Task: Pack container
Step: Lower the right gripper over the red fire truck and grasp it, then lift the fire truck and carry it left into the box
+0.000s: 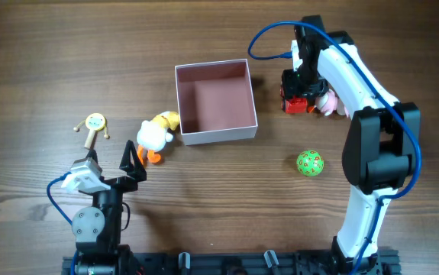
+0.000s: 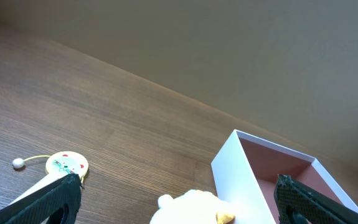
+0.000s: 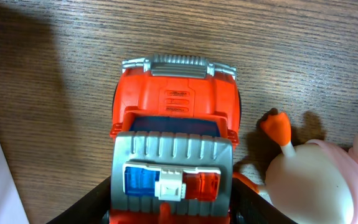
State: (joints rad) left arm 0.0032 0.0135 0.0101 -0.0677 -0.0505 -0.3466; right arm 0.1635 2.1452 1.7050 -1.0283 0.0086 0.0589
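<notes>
So, nothing packed, your container (image 1: 219, 134) empty mid-frame | right gripper (image 1: 299, 88) astride toy truck (image 3: 174, 143), clamp unclear | left gripper (image 1: 111, 159) apart

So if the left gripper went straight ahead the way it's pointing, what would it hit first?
Probably nothing on the table: the left gripper points about level, well above the toys; the duck and the container lie off to the right.
</notes>
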